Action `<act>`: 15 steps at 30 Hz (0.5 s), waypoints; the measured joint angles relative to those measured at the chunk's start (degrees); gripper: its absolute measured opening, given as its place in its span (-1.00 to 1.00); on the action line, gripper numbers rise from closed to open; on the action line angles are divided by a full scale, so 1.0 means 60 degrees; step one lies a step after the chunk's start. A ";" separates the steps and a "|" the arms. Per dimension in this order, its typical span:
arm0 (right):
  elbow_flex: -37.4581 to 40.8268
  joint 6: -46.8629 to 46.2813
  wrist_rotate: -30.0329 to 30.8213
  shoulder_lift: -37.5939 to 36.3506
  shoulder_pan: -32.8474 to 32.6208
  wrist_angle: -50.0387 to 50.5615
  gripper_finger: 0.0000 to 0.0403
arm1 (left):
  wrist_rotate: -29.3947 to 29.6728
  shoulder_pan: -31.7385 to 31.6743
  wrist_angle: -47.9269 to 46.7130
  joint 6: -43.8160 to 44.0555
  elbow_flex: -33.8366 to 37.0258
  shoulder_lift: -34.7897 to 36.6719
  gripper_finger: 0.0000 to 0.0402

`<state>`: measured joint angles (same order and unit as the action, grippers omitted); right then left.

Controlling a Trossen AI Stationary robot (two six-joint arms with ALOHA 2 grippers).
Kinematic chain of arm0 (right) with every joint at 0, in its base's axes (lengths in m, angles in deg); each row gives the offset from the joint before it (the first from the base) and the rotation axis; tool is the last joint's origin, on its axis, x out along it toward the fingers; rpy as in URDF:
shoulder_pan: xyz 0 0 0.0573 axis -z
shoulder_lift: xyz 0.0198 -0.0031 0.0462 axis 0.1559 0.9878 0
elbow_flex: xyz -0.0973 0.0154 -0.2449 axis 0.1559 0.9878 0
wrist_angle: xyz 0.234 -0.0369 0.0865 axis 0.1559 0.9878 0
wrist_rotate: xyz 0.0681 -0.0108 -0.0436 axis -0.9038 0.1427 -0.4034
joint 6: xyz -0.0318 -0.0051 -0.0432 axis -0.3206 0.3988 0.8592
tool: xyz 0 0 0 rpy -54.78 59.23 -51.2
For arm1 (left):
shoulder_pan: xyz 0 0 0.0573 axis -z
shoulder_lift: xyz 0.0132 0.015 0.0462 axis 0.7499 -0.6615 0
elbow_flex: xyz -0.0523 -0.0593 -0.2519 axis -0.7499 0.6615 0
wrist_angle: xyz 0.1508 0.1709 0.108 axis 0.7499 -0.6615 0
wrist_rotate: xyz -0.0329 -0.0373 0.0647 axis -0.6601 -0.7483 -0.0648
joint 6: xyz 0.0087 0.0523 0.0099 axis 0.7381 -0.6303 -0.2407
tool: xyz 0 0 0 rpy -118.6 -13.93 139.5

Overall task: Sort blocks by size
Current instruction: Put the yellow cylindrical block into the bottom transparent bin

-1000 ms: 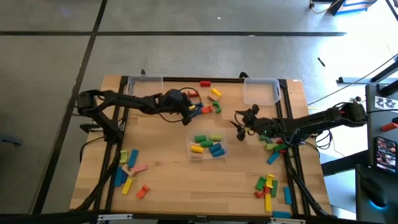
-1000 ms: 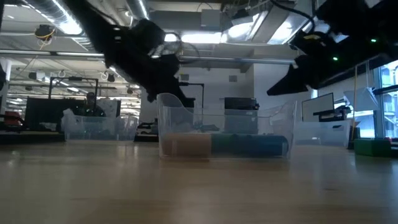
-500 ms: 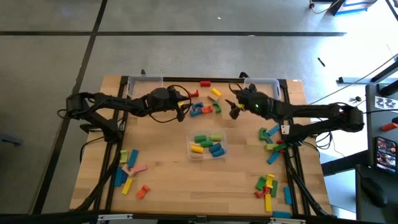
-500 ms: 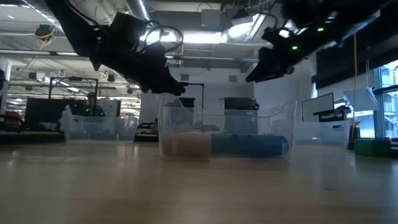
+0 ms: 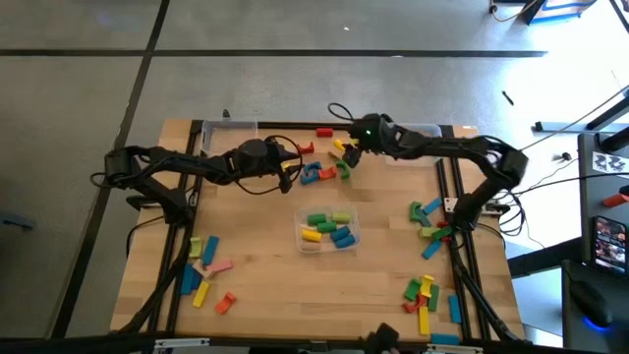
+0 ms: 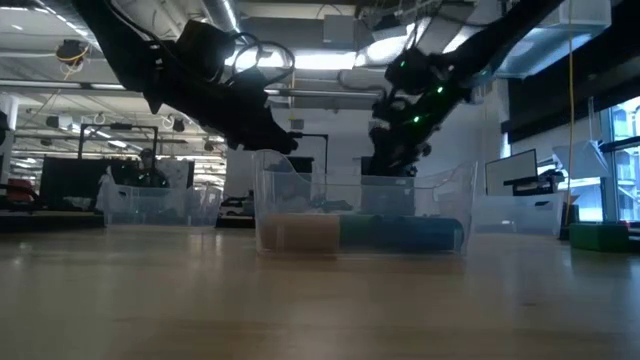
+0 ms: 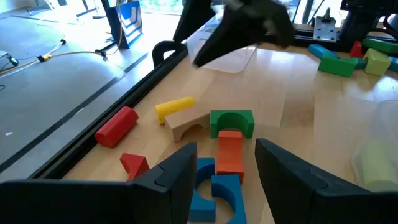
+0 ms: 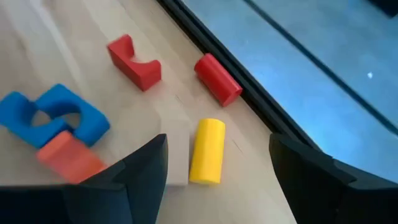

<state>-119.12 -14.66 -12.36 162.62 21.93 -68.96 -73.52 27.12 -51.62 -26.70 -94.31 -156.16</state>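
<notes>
A cluster of blocks lies near the table's far edge: a red cylinder (image 8: 217, 79), a yellow cylinder (image 8: 207, 151), a red arch (image 8: 134, 61), a bare-wood arch (image 7: 188, 124), a green arch (image 7: 232, 121), an orange block (image 7: 230, 152) and blue arches (image 7: 211, 186). My left gripper (image 5: 292, 172) hovers open at the cluster's left side, the orange block lying past its fingertips. My right gripper (image 5: 346, 157) hovers open over the cluster's right side, above the yellow cylinder. Neither holds anything.
A clear bin (image 5: 329, 229) with several blocks stands mid-table. Two more clear bins stand at the far edge, one on the left (image 5: 228, 133) and one on the right (image 5: 413, 143). Loose block piles lie near left (image 5: 201, 267), at the right (image 5: 428, 221) and near right (image 5: 428, 295).
My right gripper has swung from the table's right middle toward the far edge and left, arriving over the block cluster. My left gripper has risen a little, still at the cluster's left side. No block has moved.
</notes>
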 joint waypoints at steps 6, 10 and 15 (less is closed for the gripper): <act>-0.0482 0.0062 -0.0084 0.1038 0.0325 0.0004 0.36 | 0.0000 0.0016 -0.0061 0.0025 0.0000 0.0000 -0.21; -0.0526 0.0189 -0.0143 0.1413 0.0381 -0.0059 0.36 | 0.0000 0.0016 -0.0061 0.0029 0.0000 0.0000 -0.21; -0.0530 0.0222 -0.0143 0.1689 0.0374 -0.0171 0.36 | 0.0000 0.0016 -0.0058 0.0029 0.0000 0.0000 -0.21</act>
<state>-122.30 -13.32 -13.22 172.75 24.17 -69.99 -73.52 27.22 -51.97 -26.53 -94.31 -156.16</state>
